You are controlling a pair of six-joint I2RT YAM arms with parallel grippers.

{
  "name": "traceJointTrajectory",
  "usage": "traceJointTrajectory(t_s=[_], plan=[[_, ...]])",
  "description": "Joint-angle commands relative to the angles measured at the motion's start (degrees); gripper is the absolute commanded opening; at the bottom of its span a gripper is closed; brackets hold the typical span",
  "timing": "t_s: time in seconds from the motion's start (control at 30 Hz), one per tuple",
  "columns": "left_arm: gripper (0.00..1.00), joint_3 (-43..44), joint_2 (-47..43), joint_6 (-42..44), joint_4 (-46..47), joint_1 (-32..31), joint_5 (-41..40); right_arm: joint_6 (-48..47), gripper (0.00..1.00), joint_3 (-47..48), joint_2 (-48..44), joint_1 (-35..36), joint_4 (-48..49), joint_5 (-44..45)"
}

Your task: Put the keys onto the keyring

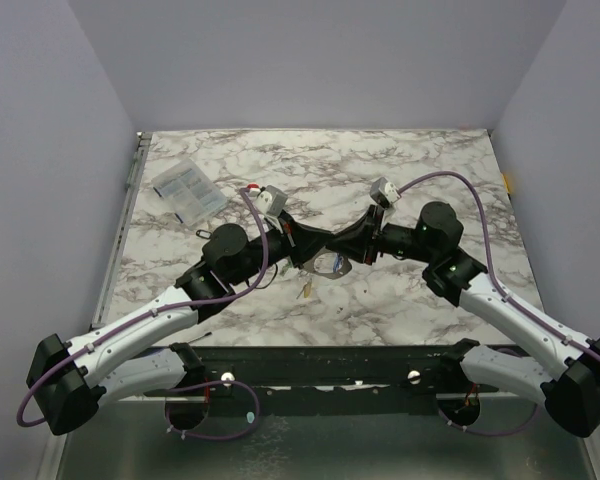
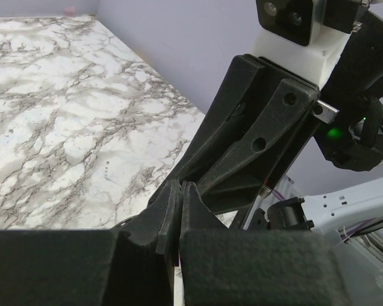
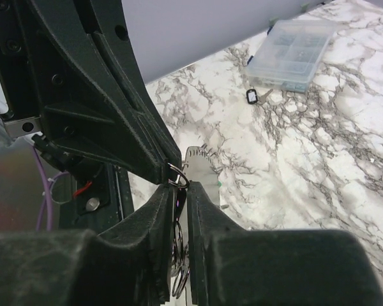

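Observation:
Both grippers meet tip to tip above the middle of the table. My right gripper (image 1: pixel 342 244) (image 3: pixel 182 192) is slightly open around the keyring (image 3: pixel 179 245), whose wire loops show between its fingers. A flat silver metal piece (image 3: pixel 200 167) stands just past its tips, with a speck of green beside it. My left gripper (image 1: pixel 313 247) (image 2: pixel 180 187) is shut, and in the right wrist view its tips pinch a small loop of the ring (image 3: pixel 178 175). In the top view the keyring (image 1: pixel 331 266) hangs under the tips, and a tiny yellowish key (image 1: pixel 305 291) shows just below it. Other keys show: a blue one at the ring and a black-headed one near the clear box.
A clear plastic box (image 1: pixel 188 190) (image 3: pixel 292 52) lies at the back left of the marble table (image 1: pixel 420 300). A small black-headed key (image 3: pixel 253 96) lies near it. Purple cables arc over both arms. The table's metal front rail (image 1: pixel 320 375) runs between the arm bases.

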Motion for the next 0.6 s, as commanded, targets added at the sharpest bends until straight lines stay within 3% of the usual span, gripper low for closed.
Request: traceJointTrajectory(t_s=[0.0,0.1,0.27,0.57], plan=[[0.00,-0.5,-1.9,-3.0,5.6,-0.9,5.7,-2.9,0.22,2.8,0.8,-0.5,-2.0,5.3],[0.00,-0.6,-2.0,-3.3,6.0,-0.9,6.0,-2.6,0.28,3.5,1.4,-0.5,-2.1,4.7],[0.00,-0.8,-1.8,-3.4,6.2,-0.9,6.2,-2.5,0.26,3.7,1.8,-0.5,-2.0,3.8],[0.00,-0.9,-0.8,-3.6,6.7,-1.0,7.4,-3.1,0.45,4.3,1.5,-0.5,-2.1,-2.3]])
